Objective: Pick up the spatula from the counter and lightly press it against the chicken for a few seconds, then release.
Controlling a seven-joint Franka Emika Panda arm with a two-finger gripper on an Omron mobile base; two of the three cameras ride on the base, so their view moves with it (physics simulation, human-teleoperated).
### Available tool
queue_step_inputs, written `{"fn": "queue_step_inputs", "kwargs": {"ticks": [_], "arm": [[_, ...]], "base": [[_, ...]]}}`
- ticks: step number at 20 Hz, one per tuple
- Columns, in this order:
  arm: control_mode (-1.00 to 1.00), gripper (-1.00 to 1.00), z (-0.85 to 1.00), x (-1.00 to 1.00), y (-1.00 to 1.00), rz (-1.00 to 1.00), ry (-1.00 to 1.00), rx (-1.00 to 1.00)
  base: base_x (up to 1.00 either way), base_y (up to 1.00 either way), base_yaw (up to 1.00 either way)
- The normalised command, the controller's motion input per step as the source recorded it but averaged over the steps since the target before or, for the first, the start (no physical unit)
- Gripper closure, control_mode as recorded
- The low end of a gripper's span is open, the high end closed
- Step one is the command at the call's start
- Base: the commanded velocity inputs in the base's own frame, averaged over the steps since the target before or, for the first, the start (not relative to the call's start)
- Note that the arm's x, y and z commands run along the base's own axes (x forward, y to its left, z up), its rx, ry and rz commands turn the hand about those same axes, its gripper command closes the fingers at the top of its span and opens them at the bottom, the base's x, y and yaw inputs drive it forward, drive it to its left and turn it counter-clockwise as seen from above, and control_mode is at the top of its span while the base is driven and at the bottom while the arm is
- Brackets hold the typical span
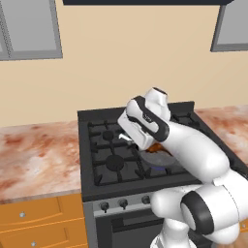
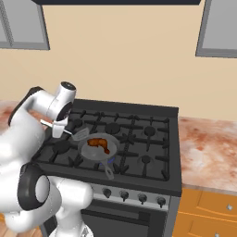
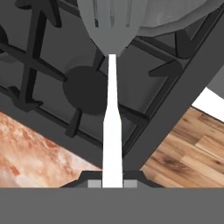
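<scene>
jaws squeezing shut on the thin white handle of the spatula (image 3: 112, 122), its grey head reaching over the pan (image 2: 92, 155) rim, just beside the chicken (image 2: 98, 143), pan sitting on the black stove (image 2: 149, 149)

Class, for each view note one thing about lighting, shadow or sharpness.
Left base view: flat, even light; arm hides most of the pan. Right base view: chicken and spatula sharp, no glare. Hand view: white spatula handle sharp, grates dark, no blur.

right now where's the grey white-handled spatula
The spatula is in the gripper over the black stove, right base view, its head at the left rim of the grey pan beside the chicken.
</scene>
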Motion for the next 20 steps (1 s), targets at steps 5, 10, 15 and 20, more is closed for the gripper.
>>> {"fn": "queue_step_inputs", "kwargs": {"ticks": [5, 10, 15, 20], "arm": [[-1.00, 1.00, -0.02, 0.12, -0.22, 0.00, 0.04, 0.03], [-1.00, 1.00, 0.00, 0.13, -0.20, 0.00, 0.03, 0.02], [-1.00, 1.00, 0.00, 0.18, -0.15, 0.00, 0.04, 0.03], [-1.00, 1.00, 0.00, 0.18, -0.17, 0.00, 0.04, 0.04]], "base": [[0.00, 0.00, 0.00], [0.00, 0.00, 0.00], [0.00, 0.00, 0.00], [0.00, 0.00, 0.00]]}}
